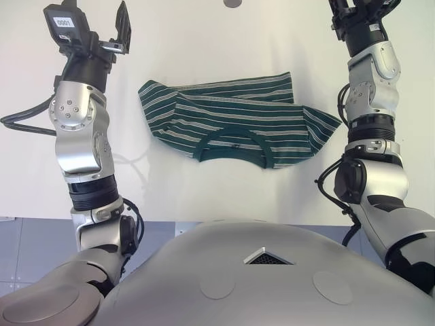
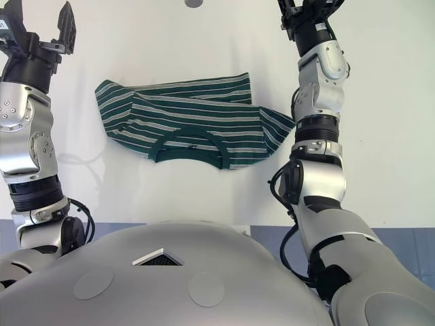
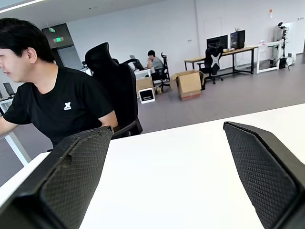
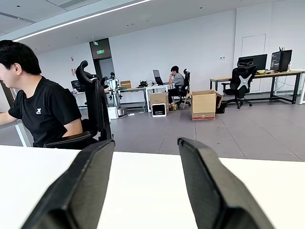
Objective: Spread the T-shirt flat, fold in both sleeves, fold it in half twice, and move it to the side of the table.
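Above the white table [image 1: 204, 197], left end effector [image 3: 171, 181] and right end effector [image 4: 147, 186] both hang with fingers spread apart — neither touching the striped T-shirt [image 1: 238, 122] lying between them.

Both eye views look forward and down from the head over the white tabletop [image 1: 204, 197], sharing the T-shirt [image 1: 238, 122] mid-frame. Wrist views sit close behind the left hand [image 3: 167, 127] and right hand [image 4: 147, 140], facing level across the tabletop.

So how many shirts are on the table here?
1: a green striped shirt lying rumpled in the middle of the table, collar towards the robot.
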{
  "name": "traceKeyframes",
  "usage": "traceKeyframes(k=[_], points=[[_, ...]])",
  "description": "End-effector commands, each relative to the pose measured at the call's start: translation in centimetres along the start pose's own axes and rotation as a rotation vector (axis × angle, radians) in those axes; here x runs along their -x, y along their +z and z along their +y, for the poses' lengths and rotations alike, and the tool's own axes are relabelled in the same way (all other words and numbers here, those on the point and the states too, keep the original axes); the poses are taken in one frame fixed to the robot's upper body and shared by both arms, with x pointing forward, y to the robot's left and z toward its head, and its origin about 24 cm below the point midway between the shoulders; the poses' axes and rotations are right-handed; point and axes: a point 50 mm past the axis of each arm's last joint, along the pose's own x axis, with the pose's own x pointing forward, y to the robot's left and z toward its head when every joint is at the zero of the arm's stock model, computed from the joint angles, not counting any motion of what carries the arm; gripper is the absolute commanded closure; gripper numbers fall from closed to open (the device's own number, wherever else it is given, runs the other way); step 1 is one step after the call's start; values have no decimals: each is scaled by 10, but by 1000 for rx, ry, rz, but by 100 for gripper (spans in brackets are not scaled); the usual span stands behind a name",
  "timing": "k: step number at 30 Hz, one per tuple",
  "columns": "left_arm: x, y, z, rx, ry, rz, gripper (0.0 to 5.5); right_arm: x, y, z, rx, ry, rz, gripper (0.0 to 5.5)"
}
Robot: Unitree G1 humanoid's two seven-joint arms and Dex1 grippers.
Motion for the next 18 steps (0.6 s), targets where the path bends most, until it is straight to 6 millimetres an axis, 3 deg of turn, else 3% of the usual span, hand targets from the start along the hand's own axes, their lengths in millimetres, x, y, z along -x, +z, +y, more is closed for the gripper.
traceKeyframes(k=[1,5,10,14,18], points=[[2,6,8,-32,-62,-4,123,7,0,-8,101,57,60,302],[6,4,22,-45,-39,16,123,13,7,-21,117,64,58,302],[6,0,6,-57,-138,39,123,18,8,-21,146,112,65,302],[7,9,15,-77,-160,25,123,22,10,-27,216,132,93,302],[31,11,22,-148,-419,99,123,32,14,-34,298,232,164,302]])
